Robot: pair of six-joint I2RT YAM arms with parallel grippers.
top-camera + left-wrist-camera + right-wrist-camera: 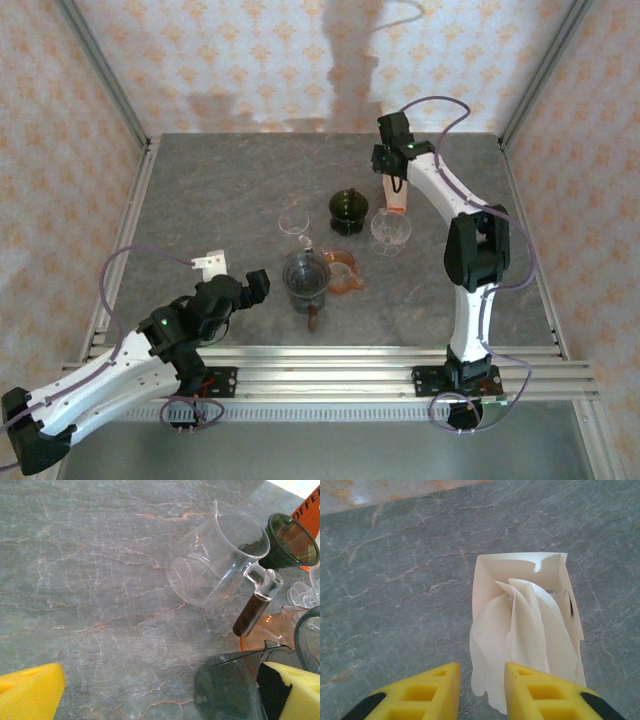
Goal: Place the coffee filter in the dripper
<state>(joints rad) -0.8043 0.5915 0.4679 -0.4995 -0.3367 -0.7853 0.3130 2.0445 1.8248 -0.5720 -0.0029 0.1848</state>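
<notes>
White paper coffee filters (525, 630) stick up out of an open box (520, 565) at the far right of the table. My right gripper (482, 692) hangs just over them, its yellow fingers a little apart, and the edge of the nearest filter lies in the gap. The box (398, 203) stands next to a clear dripper (391, 230). A dark green dripper (347, 210) sits to the left of it and an orange one (345, 272) nearer me. My left gripper (245, 290) rests wide open and holds nothing, low at the near left.
A clear glass carafe (215, 560) stands in the middle of the table. A smoky grey vessel (306, 275) with a brown handle (313, 315) sits just right of my left gripper. Metal frame posts and patterned walls close in the table.
</notes>
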